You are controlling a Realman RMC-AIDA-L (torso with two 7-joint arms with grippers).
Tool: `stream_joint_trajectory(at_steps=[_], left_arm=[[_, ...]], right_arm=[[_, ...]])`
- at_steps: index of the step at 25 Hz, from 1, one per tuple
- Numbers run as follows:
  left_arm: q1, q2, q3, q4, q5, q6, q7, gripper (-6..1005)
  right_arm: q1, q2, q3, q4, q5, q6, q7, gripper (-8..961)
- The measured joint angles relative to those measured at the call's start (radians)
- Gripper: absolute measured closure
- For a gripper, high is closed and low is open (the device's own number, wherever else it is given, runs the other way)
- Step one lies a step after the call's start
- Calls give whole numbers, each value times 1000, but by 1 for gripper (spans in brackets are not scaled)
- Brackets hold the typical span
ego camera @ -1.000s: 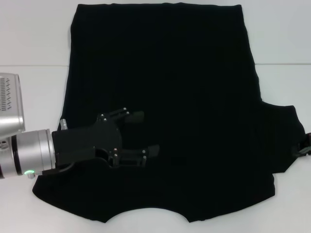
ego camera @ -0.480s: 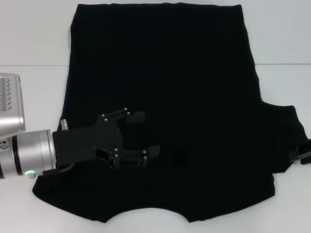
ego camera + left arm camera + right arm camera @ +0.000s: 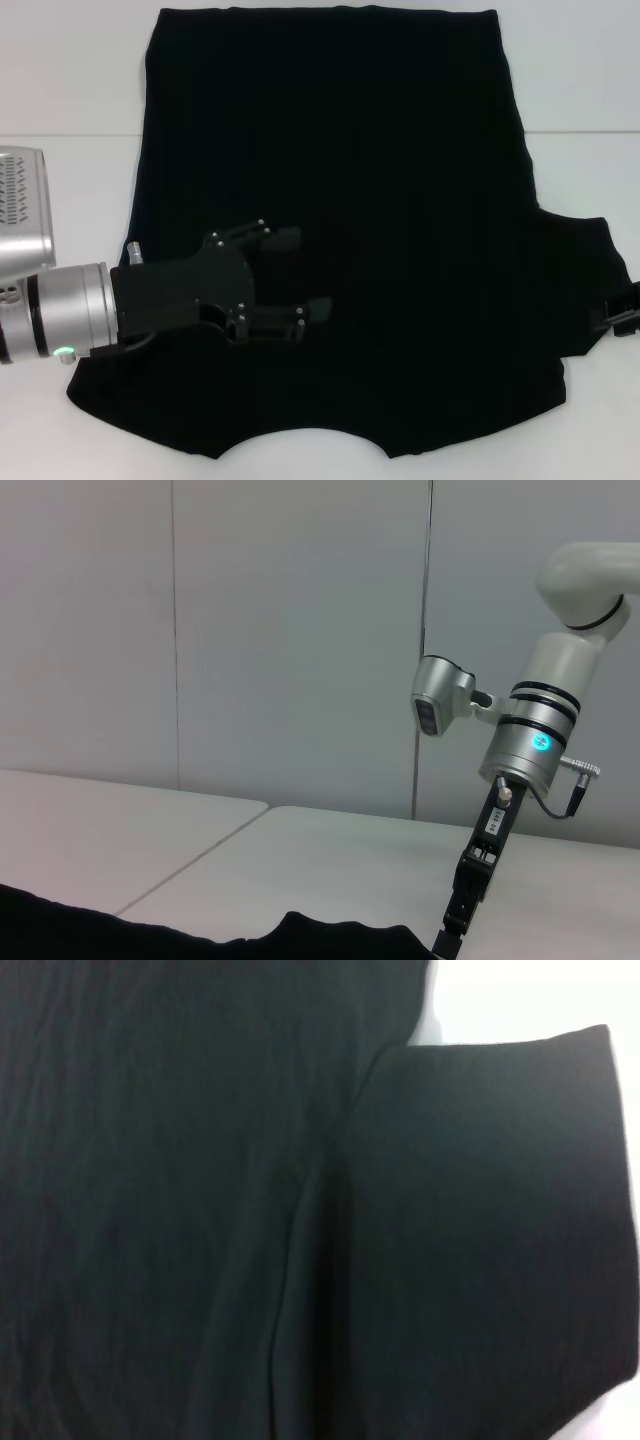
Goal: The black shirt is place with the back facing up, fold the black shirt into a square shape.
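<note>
- The counter [image 3: 60,80], white, with a seam line running left to right, is seen bare on both sides and beyond the shirt's far hem; open room for swinging cloth is judged ample left and right.
- The black shirt [image 3: 380,200] is laid flat on the counter, hem at the far edge, curved neckline at the near edge, right sleeve spread out to the right. The left sleeve is not seen spread; whether it is folded in cannot be told.
- Handling is judged as soft, light, limp cloth: it will drape and drag rather than hold shape, so pinches at edges or corners (sleeve tip, shoulder, hem corner) are preferred over the flat middle.
- The left gripper [image 3: 310,275] is reached in from the left over the shirt's near-left part, fingers spread apart, nothing held; contact with the cloth cannot be told.
- The right gripper [image 3: 622,312] is seen only as a tip at the right sleeve's outer edge; its state cannot be told.
- The sleeve seam and cuff edge are shown in the right wrist view, lying flat.
</note>
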Motion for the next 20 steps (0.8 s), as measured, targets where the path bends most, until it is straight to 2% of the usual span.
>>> stream_joint_trajectory(at_steps=[5, 12, 20], left_arm=[[-1, 0, -1, 0, 1, 0, 0, 62], [-1, 0, -4, -1, 0, 0, 0, 63], [-1, 0, -5, -2, -8, 0, -1, 62]], right_arm=[[-6, 0, 0, -6, 2, 11, 12, 540], [-14, -13, 1, -7, 2, -8, 24, 541], [-15, -10, 34, -7, 5, 22, 86, 541]])
